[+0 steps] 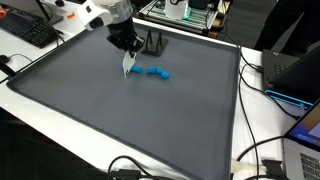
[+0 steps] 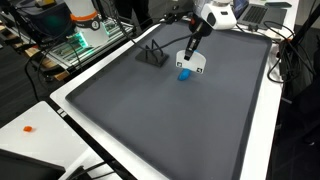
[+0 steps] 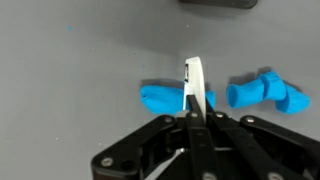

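Observation:
My gripper (image 3: 196, 113) is shut on a thin white blade-like strip (image 3: 196, 84) that sticks out past the fingertips. In the wrist view the strip crosses the right end of a blue lump (image 3: 163, 98); a second, knobbly blue lump (image 3: 266, 93) lies to its right. In both exterior views the gripper (image 1: 125, 48) (image 2: 190, 48) hangs over the grey mat with the white strip (image 1: 127, 65) (image 2: 191, 63) pointing down at the row of blue pieces (image 1: 152, 72) (image 2: 184, 74). I cannot tell whether the strip's tip touches the blue lump.
A small black stand (image 1: 153, 42) (image 2: 151, 53) sits on the mat just beyond the blue pieces. The grey mat (image 1: 120, 120) (image 2: 170, 130) has a raised dark grey rim. Keyboards, cables and laptops surround it.

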Motion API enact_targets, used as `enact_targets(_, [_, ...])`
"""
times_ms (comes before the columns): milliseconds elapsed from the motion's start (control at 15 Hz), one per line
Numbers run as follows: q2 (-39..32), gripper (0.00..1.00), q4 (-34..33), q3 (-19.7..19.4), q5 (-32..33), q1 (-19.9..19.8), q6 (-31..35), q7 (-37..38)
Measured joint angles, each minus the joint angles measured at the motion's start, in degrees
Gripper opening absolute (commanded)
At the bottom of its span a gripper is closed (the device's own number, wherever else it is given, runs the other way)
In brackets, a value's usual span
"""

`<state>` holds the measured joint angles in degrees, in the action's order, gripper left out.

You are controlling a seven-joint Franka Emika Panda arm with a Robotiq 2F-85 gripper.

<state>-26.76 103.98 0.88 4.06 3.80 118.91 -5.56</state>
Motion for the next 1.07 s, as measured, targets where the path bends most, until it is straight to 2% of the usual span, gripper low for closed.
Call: enact_targets(1067, [-1.4, 0.01, 1.1, 0.1, -0.2, -0.1, 0.3, 0.0])
